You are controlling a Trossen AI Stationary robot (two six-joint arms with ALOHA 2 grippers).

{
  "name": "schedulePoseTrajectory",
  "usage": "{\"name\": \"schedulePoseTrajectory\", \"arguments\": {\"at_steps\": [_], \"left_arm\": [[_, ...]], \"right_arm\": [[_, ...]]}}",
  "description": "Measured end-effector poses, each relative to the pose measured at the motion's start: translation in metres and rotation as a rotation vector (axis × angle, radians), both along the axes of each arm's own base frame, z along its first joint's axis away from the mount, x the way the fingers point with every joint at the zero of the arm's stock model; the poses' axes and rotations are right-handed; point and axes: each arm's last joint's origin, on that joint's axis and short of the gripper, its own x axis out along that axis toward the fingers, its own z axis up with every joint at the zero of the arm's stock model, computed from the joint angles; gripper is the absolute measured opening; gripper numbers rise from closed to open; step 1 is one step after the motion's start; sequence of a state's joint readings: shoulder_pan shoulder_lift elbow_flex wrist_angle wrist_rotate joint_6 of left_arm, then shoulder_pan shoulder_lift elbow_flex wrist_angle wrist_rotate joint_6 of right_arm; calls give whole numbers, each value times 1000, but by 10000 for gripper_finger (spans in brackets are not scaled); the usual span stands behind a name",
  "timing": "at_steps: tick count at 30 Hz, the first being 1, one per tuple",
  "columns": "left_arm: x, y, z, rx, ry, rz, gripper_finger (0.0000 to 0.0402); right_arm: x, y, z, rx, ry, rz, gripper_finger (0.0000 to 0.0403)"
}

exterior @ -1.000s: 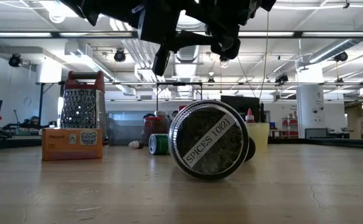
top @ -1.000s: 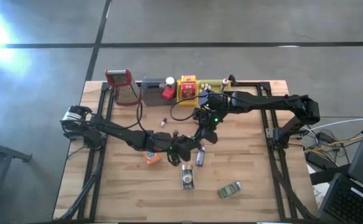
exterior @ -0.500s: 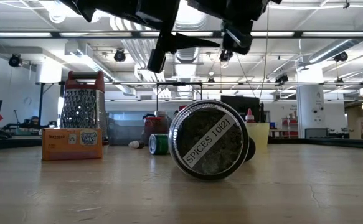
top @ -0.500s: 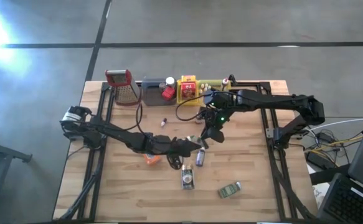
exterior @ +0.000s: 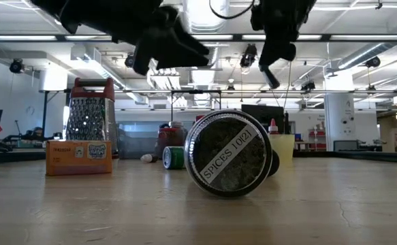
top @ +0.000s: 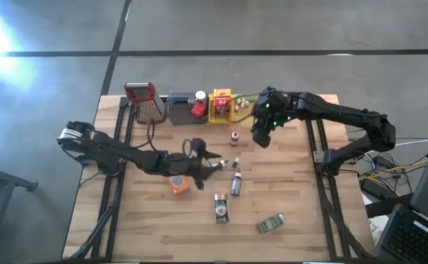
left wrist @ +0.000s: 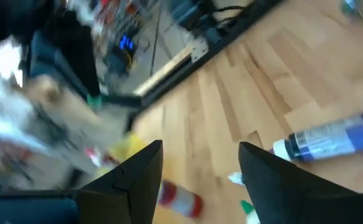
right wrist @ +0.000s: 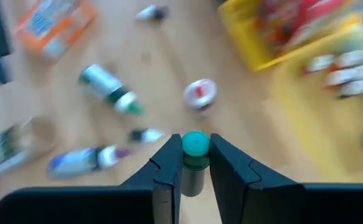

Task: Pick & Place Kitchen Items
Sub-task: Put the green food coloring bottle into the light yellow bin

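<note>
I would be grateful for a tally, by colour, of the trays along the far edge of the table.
Grey tray: 1
Yellow tray: 1
Green tray: 1
Total: 3

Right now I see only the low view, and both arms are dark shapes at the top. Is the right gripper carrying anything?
Observer: Yes. The right wrist view shows the right gripper shut on a small green-capped bottle.
Operator: And the left one?
Observer: The left gripper is open, with nothing between its fingers.
Operator: Where is the right gripper over the table?
Observer: From above, it hangs near the yellow tray at the table's far side.
</note>
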State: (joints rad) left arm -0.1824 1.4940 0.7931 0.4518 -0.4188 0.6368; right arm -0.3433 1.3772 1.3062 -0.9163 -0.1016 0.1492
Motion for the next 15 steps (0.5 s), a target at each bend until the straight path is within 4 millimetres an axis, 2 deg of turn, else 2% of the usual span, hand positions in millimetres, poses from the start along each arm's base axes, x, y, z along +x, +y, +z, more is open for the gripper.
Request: {"name": "schedulePoseTrajectory", "arguments": {"at_steps": [8,15], "left_arm": [[-25,24,-7,-383,-137,134,216],[-58,43,-10,-741,-468,192,216]], "right_arm": [[-9,-60,-19,-155,-208,-149,55],[-23,-92,-32,-254,-273,-227,57]]}}
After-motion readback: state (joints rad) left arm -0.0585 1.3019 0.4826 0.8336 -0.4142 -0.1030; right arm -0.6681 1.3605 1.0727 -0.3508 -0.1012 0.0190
